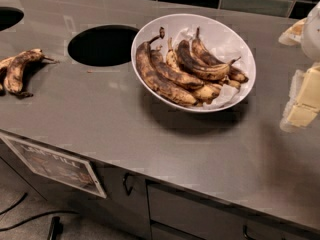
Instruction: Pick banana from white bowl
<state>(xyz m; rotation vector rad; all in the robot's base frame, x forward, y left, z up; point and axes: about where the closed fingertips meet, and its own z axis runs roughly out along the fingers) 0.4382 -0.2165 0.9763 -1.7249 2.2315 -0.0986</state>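
Several bananas [172, 75] in white bowl [222, 33]; claw [304, 100] right, apart.

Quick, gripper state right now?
Gripper: at the right edge over the grey metal counter, apart from the wide glossy white bowl of brown-spotted bananas; fully open.

Robot body, right edge of frame
The gripper [304, 103] is pale cream-yellow and blocky at mid-right; above it, at upper right, sits a smooth, rounded white arm shell [313, 31].
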